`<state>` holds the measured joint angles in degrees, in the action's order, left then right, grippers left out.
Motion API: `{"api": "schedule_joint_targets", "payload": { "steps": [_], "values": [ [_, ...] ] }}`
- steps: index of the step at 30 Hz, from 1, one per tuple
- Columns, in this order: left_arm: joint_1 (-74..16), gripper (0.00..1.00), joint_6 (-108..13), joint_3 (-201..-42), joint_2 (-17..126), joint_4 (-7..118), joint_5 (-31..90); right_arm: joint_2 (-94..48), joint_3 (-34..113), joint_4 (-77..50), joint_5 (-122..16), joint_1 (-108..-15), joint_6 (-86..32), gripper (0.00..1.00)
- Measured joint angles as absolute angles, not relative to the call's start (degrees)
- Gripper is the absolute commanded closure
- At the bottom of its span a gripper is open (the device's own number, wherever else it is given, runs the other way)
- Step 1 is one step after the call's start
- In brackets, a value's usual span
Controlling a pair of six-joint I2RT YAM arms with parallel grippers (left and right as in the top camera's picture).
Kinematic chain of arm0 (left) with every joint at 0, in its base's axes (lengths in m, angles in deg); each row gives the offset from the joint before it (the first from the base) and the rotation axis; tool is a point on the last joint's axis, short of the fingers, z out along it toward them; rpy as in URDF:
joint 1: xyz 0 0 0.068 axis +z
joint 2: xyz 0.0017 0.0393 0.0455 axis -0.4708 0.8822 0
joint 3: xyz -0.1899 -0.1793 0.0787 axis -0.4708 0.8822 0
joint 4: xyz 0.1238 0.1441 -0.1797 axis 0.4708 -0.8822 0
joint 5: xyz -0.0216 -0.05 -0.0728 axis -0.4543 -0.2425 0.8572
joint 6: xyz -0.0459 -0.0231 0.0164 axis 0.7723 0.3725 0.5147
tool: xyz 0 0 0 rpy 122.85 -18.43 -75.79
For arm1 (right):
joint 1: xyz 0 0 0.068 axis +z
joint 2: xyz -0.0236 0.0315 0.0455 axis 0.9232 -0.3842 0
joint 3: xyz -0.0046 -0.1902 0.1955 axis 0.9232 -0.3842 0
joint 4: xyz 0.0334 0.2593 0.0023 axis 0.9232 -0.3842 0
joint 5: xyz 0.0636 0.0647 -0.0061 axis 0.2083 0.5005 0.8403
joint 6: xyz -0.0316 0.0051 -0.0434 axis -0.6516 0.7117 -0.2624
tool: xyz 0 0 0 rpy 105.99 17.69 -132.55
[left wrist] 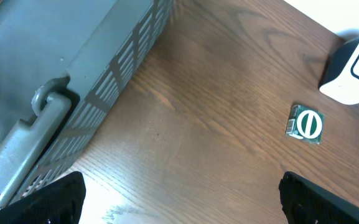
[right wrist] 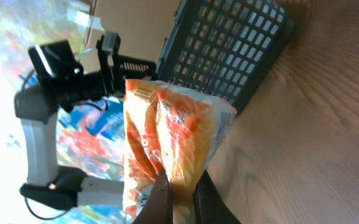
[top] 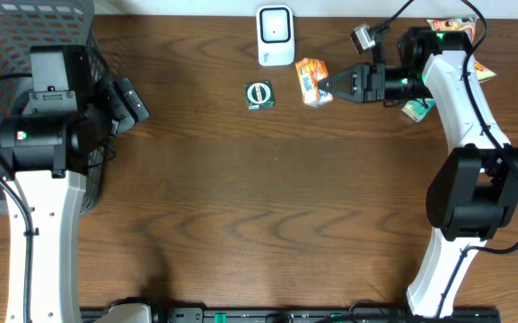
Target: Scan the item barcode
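Observation:
An orange snack packet (top: 312, 81), the item, hangs just right of the white scanner (top: 276, 36) at the back of the table. My right gripper (top: 329, 86) is shut on the packet's right end. In the right wrist view the two fingers pinch the crinkled edge of the packet (right wrist: 173, 130) at the gripper (right wrist: 182, 199). No barcode shows on the faces I can see. My left gripper (top: 128, 103) stands wide open and empty beside the basket; its fingertips frame bare wood around the gripper (left wrist: 179, 199).
A grey mesh basket (top: 25, 36) fills the far left corner, its wall (left wrist: 73, 74) close to my left gripper. A small green packet (top: 259, 95) lies below the scanner (left wrist: 353, 71). More packets (top: 456, 27) lie behind the right arm.

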<state>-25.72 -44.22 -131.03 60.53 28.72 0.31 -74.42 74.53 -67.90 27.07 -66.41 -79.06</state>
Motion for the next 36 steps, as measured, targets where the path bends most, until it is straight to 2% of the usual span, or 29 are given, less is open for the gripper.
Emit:
{"api": "schedule_joint_targets", "payload": {
  "steps": [5,10,24,36],
  "values": [
    [-25.7,0.02,-44.2,-131.0,60.5,28.7,0.3,-74.4,74.4,-69.7,27.0,-66.4,-88.4,0.99],
    [-25.7,0.02,-44.2,-131.0,60.5,28.7,0.3,-74.4,74.4,-69.5,27.0,-66.4,-91.7,0.99],
    [-25.7,0.02,-44.2,-131.0,60.5,28.7,0.3,-74.4,74.4,-60.8,27.0,-65.4,-93.5,0.99],
    [-25.7,0.02,-44.2,-131.0,60.5,28.7,0.3,-74.4,74.4,-60.2,26.9,-64.5,-93.5,0.99]
  ]
}}
